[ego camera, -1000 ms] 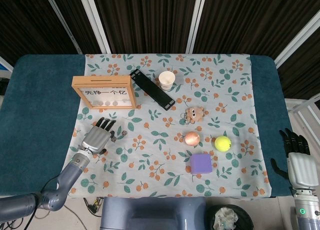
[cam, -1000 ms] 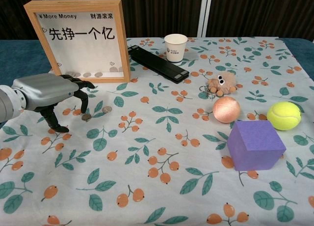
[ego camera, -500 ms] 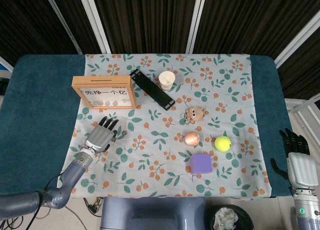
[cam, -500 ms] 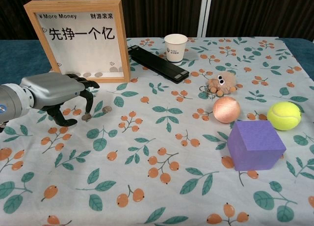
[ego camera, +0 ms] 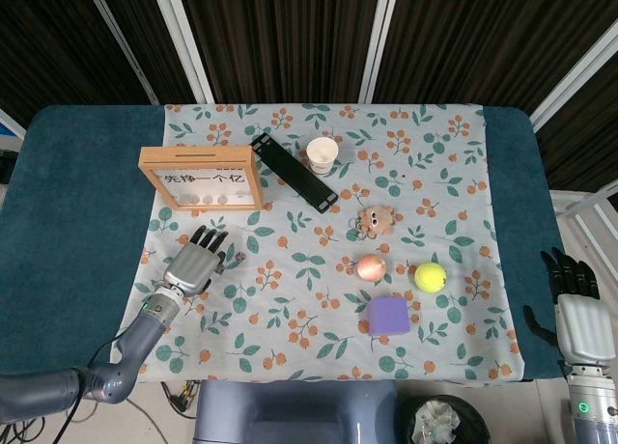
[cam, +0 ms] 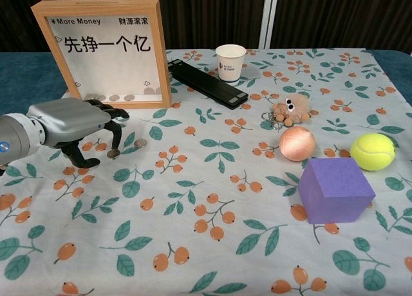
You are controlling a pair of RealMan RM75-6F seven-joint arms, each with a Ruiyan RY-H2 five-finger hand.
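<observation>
My left hand hovers low over the floral cloth just in front of the wooden coin frame. Its fingers arch downward and apart, holding nothing. One fingertip reaches down right by a small coin. A second coin lies a little to the right of that one. My right hand shows only in the head view, off the table's right edge, with its fingers spread upward and nothing in it.
A black bar and a paper cup stand at the back. A plush toy, pink ball, tennis ball and purple cube sit to the right.
My left hand has shifted slightly toward the coins and its thumb has drawn in under the palm. The right hand has barely moved.
</observation>
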